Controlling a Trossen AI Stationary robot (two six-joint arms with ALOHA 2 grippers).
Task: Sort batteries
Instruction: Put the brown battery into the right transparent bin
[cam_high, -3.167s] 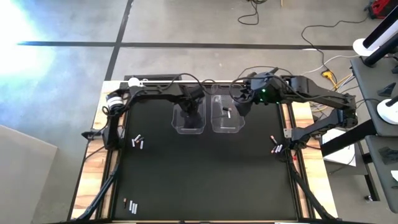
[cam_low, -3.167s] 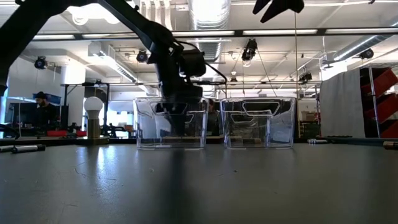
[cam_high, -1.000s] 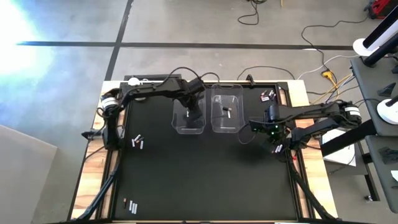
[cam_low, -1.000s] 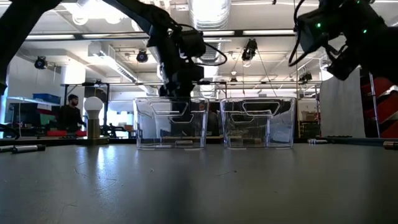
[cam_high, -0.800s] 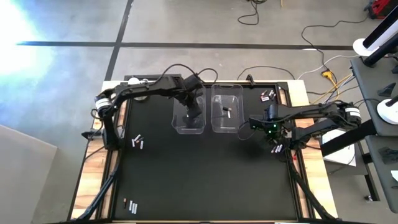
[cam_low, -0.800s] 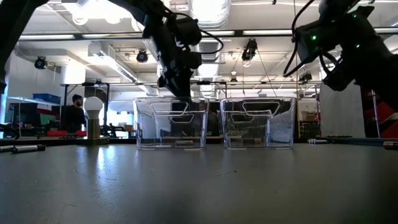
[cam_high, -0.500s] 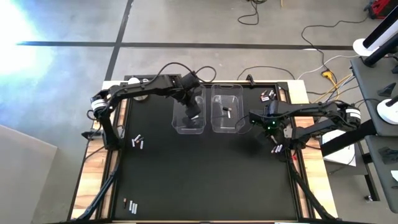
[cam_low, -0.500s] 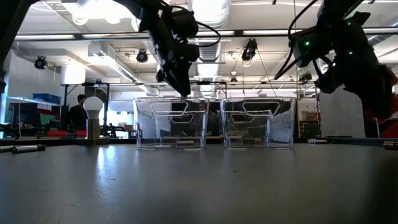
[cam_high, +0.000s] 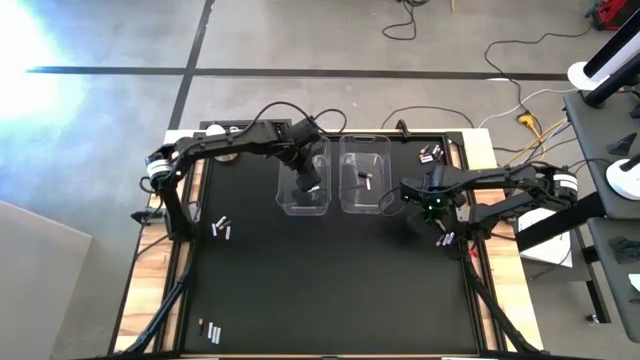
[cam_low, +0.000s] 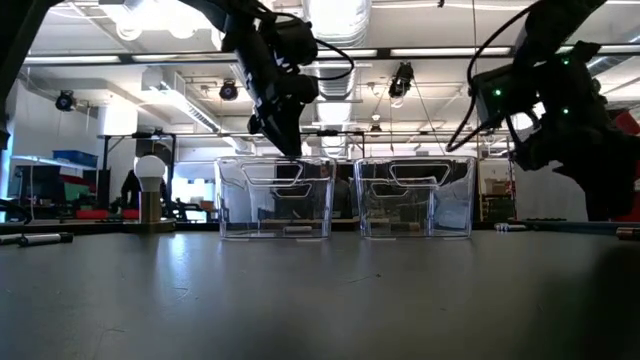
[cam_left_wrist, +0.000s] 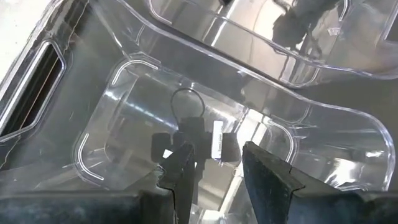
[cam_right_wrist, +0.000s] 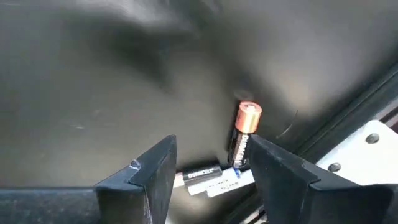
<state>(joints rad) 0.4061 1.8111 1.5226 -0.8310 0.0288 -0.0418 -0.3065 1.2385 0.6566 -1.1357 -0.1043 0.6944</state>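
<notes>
Having swung from above the bins toward the table's right edge, the right end effector (cam_right_wrist: 208, 171) is hovering spread and empty over the batteries (cam_right_wrist: 242, 140) there, the copper-capped one lying lengthwise just beyond its fingers.

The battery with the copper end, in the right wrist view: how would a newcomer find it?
Start at the black table mat's right edge, where a small cluster of batteries lies by the rail, below the open right gripper. The copper-capped battery is dark; two of its neighbours are silvery-white.
</notes>
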